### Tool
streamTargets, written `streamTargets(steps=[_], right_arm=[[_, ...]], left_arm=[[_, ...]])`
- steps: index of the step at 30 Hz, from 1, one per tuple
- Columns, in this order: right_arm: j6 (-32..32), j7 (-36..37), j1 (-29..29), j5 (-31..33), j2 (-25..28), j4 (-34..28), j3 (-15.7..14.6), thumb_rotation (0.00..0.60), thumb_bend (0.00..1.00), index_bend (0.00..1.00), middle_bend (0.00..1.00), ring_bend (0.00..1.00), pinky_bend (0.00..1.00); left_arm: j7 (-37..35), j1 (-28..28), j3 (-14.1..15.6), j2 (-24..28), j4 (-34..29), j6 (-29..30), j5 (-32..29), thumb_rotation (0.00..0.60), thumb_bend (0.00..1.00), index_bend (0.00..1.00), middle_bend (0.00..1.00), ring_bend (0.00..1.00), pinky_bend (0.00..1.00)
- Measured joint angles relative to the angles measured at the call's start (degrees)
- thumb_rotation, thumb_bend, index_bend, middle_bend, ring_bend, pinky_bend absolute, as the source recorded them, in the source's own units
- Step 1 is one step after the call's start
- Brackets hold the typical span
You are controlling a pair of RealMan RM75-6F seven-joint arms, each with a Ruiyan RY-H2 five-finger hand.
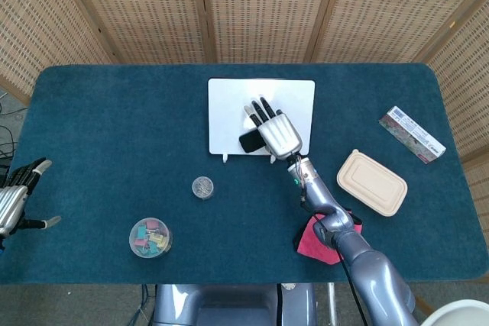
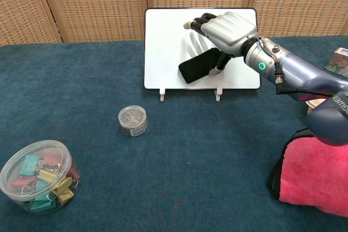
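A white board (image 1: pixel 227 108) (image 2: pixel 163 47) stands on small feet at the back middle of the blue table. A black eraser (image 1: pixel 249 141) (image 2: pixel 198 65) lies tilted against its face. My right hand (image 1: pixel 279 133) (image 2: pixel 231 28) is over the board, its fingers stretched out above the eraser and apart from it. The thumb touches the eraser's right end. My left hand (image 1: pixel 15 200) hangs at the table's far left edge with fingers spread, holding nothing; only the head view shows it.
A small round tin of paper clips (image 1: pixel 202 187) (image 2: pixel 133 120) sits in front of the board. A clear tub of coloured binder clips (image 1: pixel 150 237) (image 2: pixel 38 175) is front left. A beige lidded box (image 1: pixel 372 182), a pink cloth (image 1: pixel 321 242) (image 2: pixel 318 172) and a printed carton (image 1: pixel 412 133) lie right.
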Motion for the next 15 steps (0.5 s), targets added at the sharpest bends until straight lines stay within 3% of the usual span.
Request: streamTargets(steps=[15], right_arm=[[5.2,-1.3,-1.9,0.3,1.3,-2.3,-0.2,0.6,0.0,0.06,0.1,0.07,0.52]], left_arm=[[-0.4,0.1,0.2,0.2,-0.2,0.4,0.4,0.6,0.0,0.0,0.0,0.0,0.0]])
